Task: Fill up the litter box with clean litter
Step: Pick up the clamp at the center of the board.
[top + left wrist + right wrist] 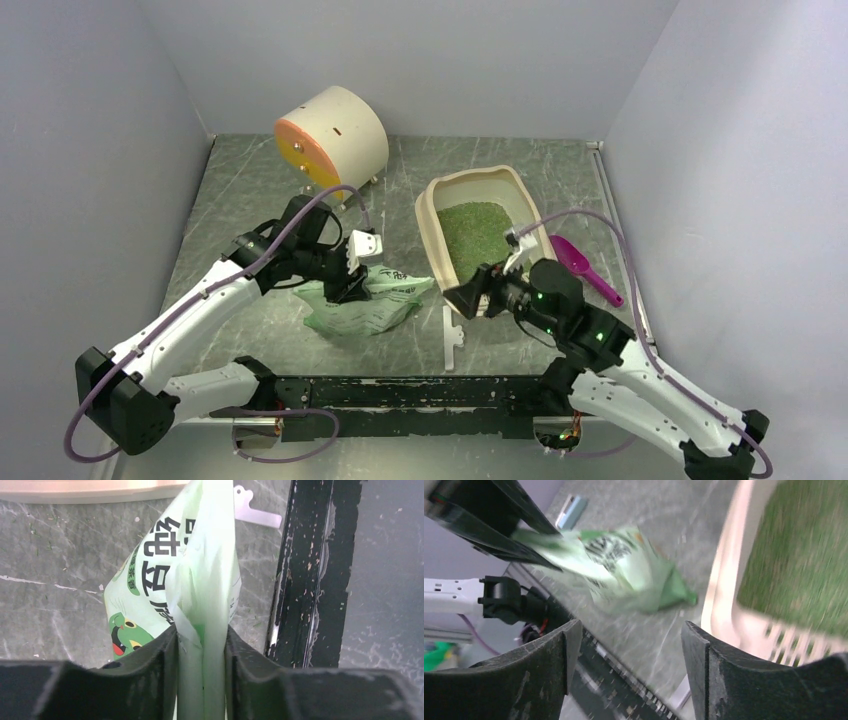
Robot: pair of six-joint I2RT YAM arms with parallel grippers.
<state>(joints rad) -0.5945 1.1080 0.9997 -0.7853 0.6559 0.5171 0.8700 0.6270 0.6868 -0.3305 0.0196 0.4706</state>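
Note:
The beige litter box (432,222) stands right of centre, its slotted ledge at the near end. A bed of green litter (478,232) covers its floor; it also shows in the right wrist view (796,575). My left gripper (354,285) is shut on the light-green printed litter bag (365,305), pinching a fold of it (202,630) between the fingers. The bag is held up, crumpled, left of the box. My right gripper (465,298) is open and empty, hovering at the box's near left corner, facing the bag (624,570).
A cream half-cylinder cabinet with an orange face (332,138) stands at the back left. A magenta scoop (582,266) lies right of the box. A white flat strip (452,338) lies near the black front rail (420,395). Grey walls close in on three sides.

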